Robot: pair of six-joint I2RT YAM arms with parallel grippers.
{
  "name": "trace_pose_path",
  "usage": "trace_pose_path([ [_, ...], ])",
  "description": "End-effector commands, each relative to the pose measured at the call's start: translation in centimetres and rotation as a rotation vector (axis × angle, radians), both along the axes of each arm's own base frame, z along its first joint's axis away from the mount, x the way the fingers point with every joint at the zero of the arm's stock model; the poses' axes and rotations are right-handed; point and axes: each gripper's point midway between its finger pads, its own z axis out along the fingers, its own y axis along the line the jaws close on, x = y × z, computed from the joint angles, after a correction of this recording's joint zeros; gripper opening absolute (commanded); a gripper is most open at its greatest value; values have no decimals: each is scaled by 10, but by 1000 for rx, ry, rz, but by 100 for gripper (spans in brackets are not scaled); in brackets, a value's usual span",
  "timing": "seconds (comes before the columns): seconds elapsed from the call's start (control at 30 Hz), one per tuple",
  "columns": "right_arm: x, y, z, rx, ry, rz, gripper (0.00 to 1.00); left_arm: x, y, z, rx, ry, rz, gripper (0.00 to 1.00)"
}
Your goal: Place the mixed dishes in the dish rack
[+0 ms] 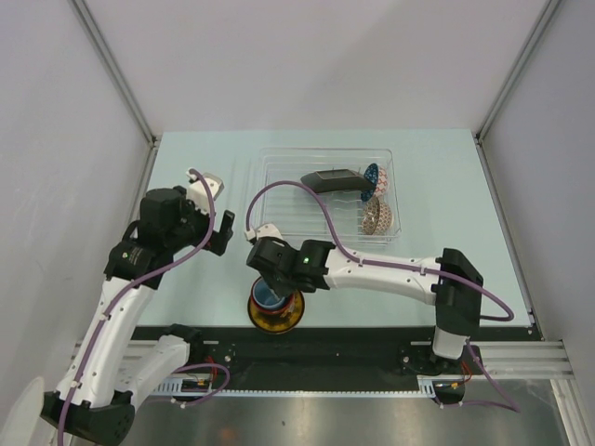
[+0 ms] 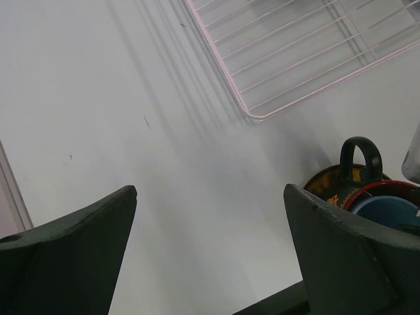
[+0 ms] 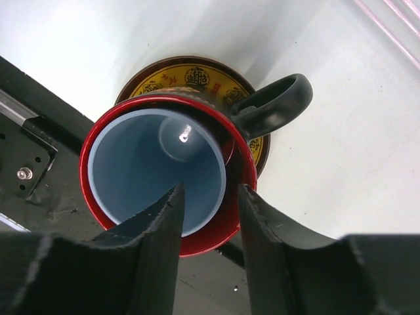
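Observation:
Near the table's front edge, a light-blue cup (image 3: 151,170) sits nested inside the black mug (image 3: 275,105) with its red inside, and the mug stands on the yellow-and-dark saucer (image 3: 190,73). My right gripper (image 3: 210,190) hangs over this stack (image 1: 275,307), closing, its jaws straddling the cup's rim: one finger over the cup's inside, the other over the gap to the mug wall. My left gripper (image 2: 210,197) is wide open above bare table, left of the dish rack (image 1: 264,190). The rack holds the square black plate (image 1: 332,179) and a blue-patterned bowl (image 1: 372,174).
Another patterned dish (image 1: 376,216) leans in the rack's right end. The rack's near corner (image 2: 252,115) shows in the left wrist view, with the mug's handle (image 2: 359,157) at the right. A black rail (image 1: 372,344) runs along the table's near edge, just in front of the stack.

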Motion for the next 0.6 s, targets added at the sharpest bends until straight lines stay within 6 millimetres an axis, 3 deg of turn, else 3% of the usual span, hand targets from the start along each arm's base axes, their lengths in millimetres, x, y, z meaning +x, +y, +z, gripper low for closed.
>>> trace_pose_path([
  [0.0,5,8,-4,13,16,7,40,2,3,6,5,-40,8,100],
  [0.3,3,13,-30,-24,65,31,18,3,3,9,3,-48,10,99],
  [0.33,3,14,-31,-22,66,32,11,3,3,9,3,-48,8,100],
  [0.43,5,16,-26,-14,54,38,0,3,4,10,6,-52,13,100],
  [0.57,15,16,0,3,-1,39,0,3,4,13,6,-63,15,100],
])
